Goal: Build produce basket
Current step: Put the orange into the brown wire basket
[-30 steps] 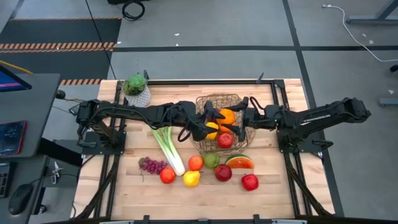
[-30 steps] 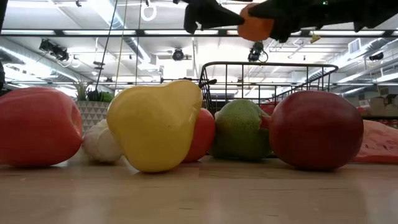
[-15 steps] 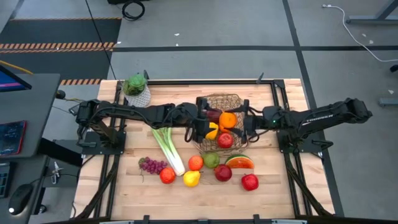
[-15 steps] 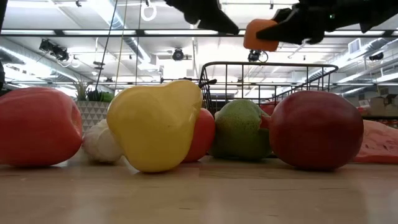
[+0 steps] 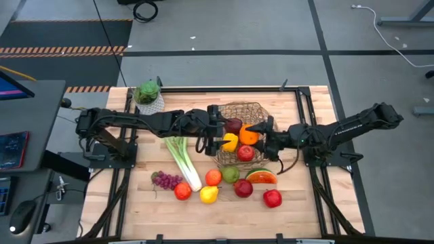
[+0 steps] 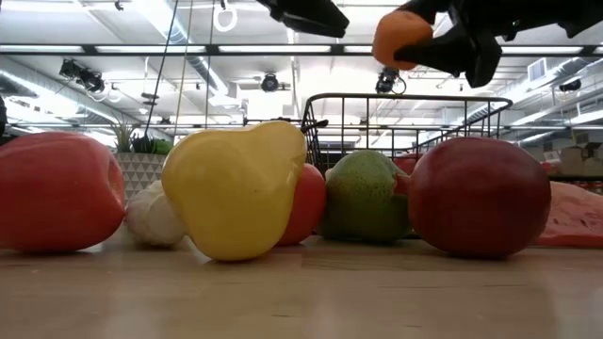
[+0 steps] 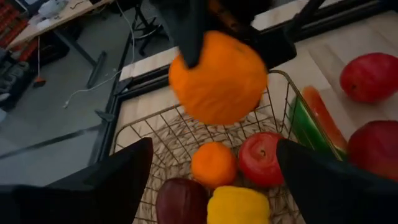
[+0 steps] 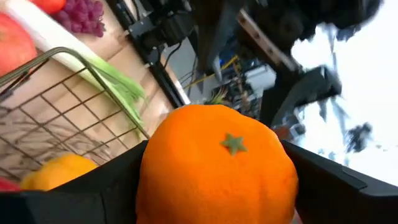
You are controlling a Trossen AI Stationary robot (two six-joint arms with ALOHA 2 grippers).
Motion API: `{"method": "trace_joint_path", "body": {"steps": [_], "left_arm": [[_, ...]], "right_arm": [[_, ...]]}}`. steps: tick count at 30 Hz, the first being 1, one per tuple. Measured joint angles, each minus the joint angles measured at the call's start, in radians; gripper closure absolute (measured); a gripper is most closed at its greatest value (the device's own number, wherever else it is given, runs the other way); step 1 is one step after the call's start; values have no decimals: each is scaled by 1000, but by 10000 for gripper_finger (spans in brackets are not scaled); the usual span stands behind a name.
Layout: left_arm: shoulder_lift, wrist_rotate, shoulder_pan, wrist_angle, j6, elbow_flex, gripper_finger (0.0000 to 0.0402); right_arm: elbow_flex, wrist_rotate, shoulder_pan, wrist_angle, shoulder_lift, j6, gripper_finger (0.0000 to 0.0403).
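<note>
**Q:** Basket (image 5: 239, 129) first, from above — where does it sit?

**A:** At the far middle of the table (image 5: 298, 203), with a dark apple (image 5: 234, 125), a pepper (image 5: 230, 142) and a red apple (image 5: 245, 153) inside. The right gripper (image 5: 256, 131) is over it, clamped on an orange (image 5: 248, 135). The left gripper (image 5: 218, 129) is at the basket's left edge, fingers apart, holding nothing. A leek (image 5: 183, 160), grapes (image 5: 167, 180), a green fruit, a pear (image 5: 230, 174) and a watermelon slice (image 5: 261, 177) lie on the near side. There is writing on the right arm, too small to read.

**Q:** And at table height?

**A:** The orange (image 6: 399, 36) hangs in dark fingers above the basket (image 6: 405, 118); the pear (image 6: 236, 188) and an apple (image 6: 479, 196) fill the foreground.

**Q:** The left wrist?

**A:** Its fingers (image 7: 118, 180) stand wide apart. Beyond them, the held orange (image 7: 217, 78) is above the basket (image 7: 280, 87), where a second orange (image 7: 213, 164) lies.

**Q:** The right wrist?

**A:** The orange (image 8: 217, 165) sits gripped between both fingers; no labels are readable.
</note>
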State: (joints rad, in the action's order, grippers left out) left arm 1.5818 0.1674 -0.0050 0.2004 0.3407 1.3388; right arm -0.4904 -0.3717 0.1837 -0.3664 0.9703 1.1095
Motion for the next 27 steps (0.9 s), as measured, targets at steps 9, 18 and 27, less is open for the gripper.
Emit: {"method": "trace_joint_path", "body": {"steps": [9, 18, 27], "left_arm": [[0, 1, 22, 0, -126, 0, 54], [0, 2, 21, -1, -148, -1, 54], [0, 4, 21, 3, -146, -1, 54]], "right_arm": [[0, -5, 32, -37, 10, 282, 68], [0, -5, 31, -68, 10, 289, 68], [0, -5, 25, -122, 10, 8, 68]]}}
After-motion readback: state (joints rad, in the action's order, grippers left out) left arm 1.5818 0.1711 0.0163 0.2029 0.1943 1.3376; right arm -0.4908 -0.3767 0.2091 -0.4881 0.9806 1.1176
